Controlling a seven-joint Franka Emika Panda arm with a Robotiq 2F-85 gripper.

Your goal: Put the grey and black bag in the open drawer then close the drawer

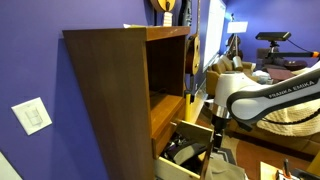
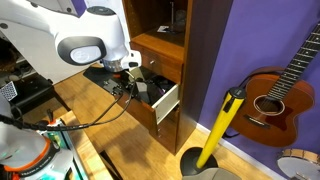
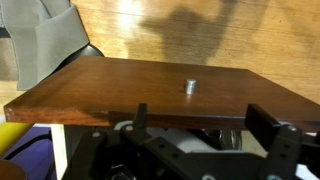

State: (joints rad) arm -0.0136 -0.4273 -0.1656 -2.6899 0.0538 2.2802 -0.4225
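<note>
Exterior view, cabinet side: the wooden cabinet [image 1: 110, 90] has its bottom drawer [image 1: 176, 166] pulled out. The grey and black bag [image 1: 184, 150] is already inside it, showing as a dark mass below the drawer rim. The gripper [image 1: 214, 138] hangs just beside the drawer on its open side, low, at roughly drawer height. My read is that the drop is done and the arm is staged for the push.

Exterior view, guitar side: the bag [image 2: 152, 88] fills most of the drawer [image 2: 166, 104], with a grey part sticking up near the gripper. The gripper [image 2: 128, 87] is at the drawer's outer edge; I can't tell if it's touching. The bag's visible part seems to run front to back along the drawer, but it's too dark and small to call the long axis or which end points out. A guitar [image 2: 280, 95] and a yellow pole [image 2: 222, 125] stand well apart from the drawer, out of the closing path.

Wrist view: looks onto the drawer front [image 3: 110, 92] with its small metal knob [image 3: 188, 87]. The fingers [image 3: 140, 122] are spread wide with nothing between them, so the gripper [image 3: 203, 125] is released. It sits about square to the panel and close to it, which suits a flat push more than a grab at the knob. There's a grey fabric shape [image 3: 45, 45] at upper left that I can't identify.

Remaining: close the drawer. Risk: bag fabric catching on the cabinet edge.
</note>
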